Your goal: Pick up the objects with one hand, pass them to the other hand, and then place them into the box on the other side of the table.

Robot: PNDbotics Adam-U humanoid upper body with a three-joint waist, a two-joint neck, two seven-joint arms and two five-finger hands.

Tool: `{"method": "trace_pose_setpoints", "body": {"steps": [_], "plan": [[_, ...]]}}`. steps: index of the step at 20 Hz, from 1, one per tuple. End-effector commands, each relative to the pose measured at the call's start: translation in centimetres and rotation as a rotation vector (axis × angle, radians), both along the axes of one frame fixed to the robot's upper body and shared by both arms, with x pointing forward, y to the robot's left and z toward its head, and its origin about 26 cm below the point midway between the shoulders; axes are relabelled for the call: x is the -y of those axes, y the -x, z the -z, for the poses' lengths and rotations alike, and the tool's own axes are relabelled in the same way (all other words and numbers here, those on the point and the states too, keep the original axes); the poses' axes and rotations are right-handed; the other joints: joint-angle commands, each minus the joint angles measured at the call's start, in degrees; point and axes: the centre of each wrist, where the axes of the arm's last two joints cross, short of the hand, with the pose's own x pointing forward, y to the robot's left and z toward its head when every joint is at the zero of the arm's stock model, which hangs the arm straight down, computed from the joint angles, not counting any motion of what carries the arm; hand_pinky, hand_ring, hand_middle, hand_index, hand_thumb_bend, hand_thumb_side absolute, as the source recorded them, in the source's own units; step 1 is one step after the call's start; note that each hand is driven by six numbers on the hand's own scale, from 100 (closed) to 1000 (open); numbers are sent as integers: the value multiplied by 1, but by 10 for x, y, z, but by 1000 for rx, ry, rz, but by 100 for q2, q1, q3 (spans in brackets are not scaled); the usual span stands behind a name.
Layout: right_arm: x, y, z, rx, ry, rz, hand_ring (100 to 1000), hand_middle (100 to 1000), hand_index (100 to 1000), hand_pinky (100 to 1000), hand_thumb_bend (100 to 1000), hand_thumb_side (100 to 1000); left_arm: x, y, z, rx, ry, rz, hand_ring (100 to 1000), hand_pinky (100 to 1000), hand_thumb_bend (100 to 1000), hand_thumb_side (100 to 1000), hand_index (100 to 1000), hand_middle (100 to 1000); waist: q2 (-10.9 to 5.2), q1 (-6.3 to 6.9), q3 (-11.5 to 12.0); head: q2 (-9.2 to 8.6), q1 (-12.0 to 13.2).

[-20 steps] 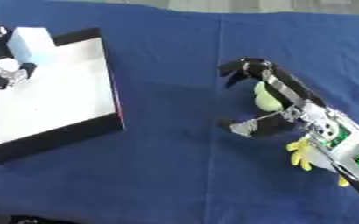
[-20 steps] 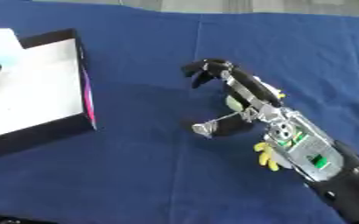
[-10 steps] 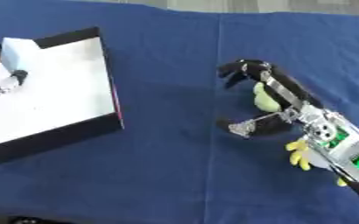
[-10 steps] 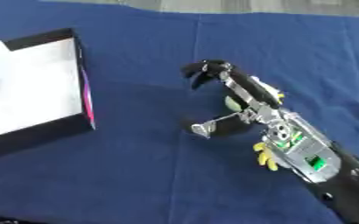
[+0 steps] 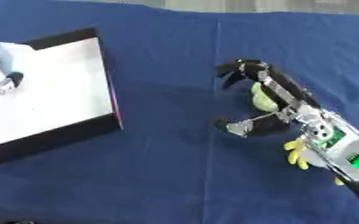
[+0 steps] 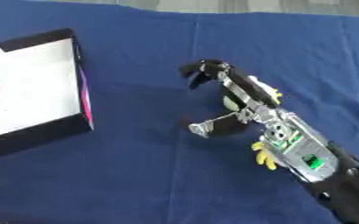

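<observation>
Blue cloth [image 5: 167, 175] covers our whole table, with wide bare stretches between the box and our right arm. Our right hand [image 5: 267, 103] lies low over the cloth right of centre, fingers curled at the far end and thumb hooked in from below, arching around a pale green round object [image 5: 262, 98]; we cannot tell whether they actually touch it. A small yellow object [image 5: 296, 154] sits on the cloth just beside the forearm. The white-floored box [image 5: 114, 109] with black walls sits at the left edge, well apart from the hand. Our left hand [image 5: 0, 83] shows only partly over the box, fingers unclear.
</observation>
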Motion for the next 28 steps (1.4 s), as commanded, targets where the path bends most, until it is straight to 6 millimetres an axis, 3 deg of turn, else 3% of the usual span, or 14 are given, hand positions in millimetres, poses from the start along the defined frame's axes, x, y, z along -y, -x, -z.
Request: {"method": "trace_pose_setpoints", "body": {"steps": [1, 3, 5, 9, 10, 11, 21, 28], "plan": [[0, 2, -7, 28, 6, -8, 644, 712, 831, 735, 521, 100, -5, -1, -15, 48, -12, -23, 871, 1000, 133, 635, 807, 777, -156, -70, -13, -15, -21], [0, 2, -7, 34, 4, -14, 645, 712, 831, 735, 523, 100, -4, -1, -14, 55, -5, -34, 877, 1000, 181, 669, 815, 780, -158, -74, -23, -9, -23], [0, 2, -7, 40, 3, -21, 645, 711, 831, 735, 523, 100, -3, -2, -14, 62, -10, -39, 874, 1000, 237, 625, 817, 772, -160, -77, -32, -7, -34], [0, 2, -7, 43, 4, -27, 645, 711, 832, 735, 524, 100, 0, -4, -12, 65, -24, -31, 854, 1000, 269, 294, 796, 730, -163, -76, -42, -5, -49], [0, 2, -7, 44, 5, -27, 644, 710, 830, 735, 525, 100, 1, -4, -12, 60, -28, -28, 853, 1000, 299, 119, 790, 728, -163, -75, -45, -5, -48], [0, 2, -7, 43, 6, -28, 644, 710, 830, 735, 525, 100, 1, -5, -11, 52, -31, -24, 852, 1000, 330, 100, 790, 727, -164, -75, -49, -5, -39], [0, 3, -6, 45, 10, -31, 643, 708, 829, 734, 528, 100, 4, -8, -9, 19, -39, -4, 859, 1000, 389, 233, 788, 728, -176, -72, -59, -51, 64], [0, 3, -5, 43, 11, -27, 644, 709, 829, 734, 519, 100, 3, -9, -7, 34, -26, -7, 856, 1000, 375, 240, 785, 724, -184, -64, -64, -59, 77]]}}
